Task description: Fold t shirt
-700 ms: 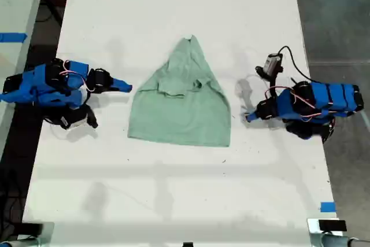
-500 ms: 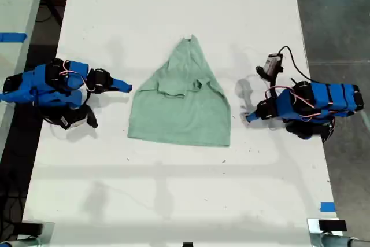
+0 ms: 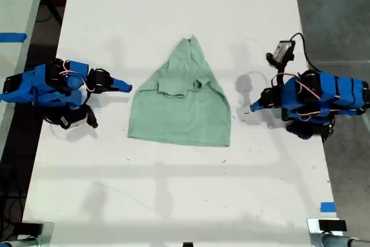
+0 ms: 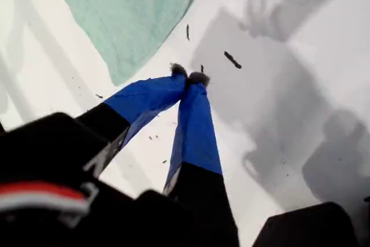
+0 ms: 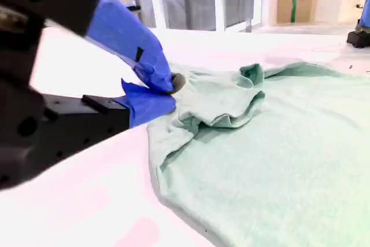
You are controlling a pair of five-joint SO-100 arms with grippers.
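Shirt (image 3: 181,105) at centre of the exterior view on the table (image 3: 173,201), partly folded: sides drawn in to a point toward the frame's top, collar bunched mid-cloth, lower hem flat and square. Further folds likely left; not a finished packet.

First gripper (image 4: 189,77), at the exterior view's right (image 3: 252,108), tips together, clamped on nothing, just beside the shirt's edge, apart from it.

Second gripper (image 5: 166,92), at the exterior view's left (image 3: 128,87), tips together, near the shirt's shoulder; pinching cloth or not, cannot tell.

No containers on the table.
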